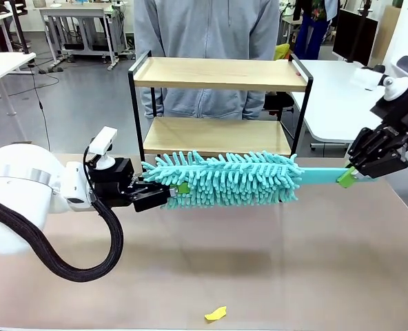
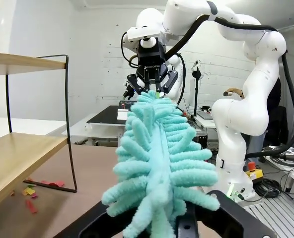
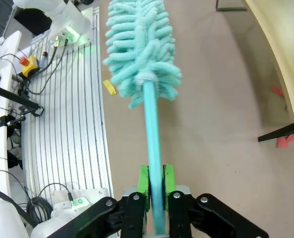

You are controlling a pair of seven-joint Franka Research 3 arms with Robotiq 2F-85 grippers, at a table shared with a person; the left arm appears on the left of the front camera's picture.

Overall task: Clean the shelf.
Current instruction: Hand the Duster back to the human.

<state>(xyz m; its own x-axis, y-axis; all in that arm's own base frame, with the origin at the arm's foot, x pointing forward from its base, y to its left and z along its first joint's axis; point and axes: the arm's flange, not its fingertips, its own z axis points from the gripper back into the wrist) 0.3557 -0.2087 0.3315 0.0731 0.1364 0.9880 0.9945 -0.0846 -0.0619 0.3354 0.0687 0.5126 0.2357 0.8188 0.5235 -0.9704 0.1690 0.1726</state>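
Duster (image 1: 225,178) lay lengthwise just in front of the shelf (image 1: 218,74), left gripper (image 1: 164,194) clamping its fluffy tip, right gripper (image 1: 350,178) straddling its handle.

Shelf (image 1: 218,74): two-tier rack, two light wooden boards in a thin black metal frame with raised side rails. Stands upright at the centre of my front view, upper half of frame, both boards level. In my left wrist view it occupies the left edge, with small red and yellow scraps beneath the lower board.
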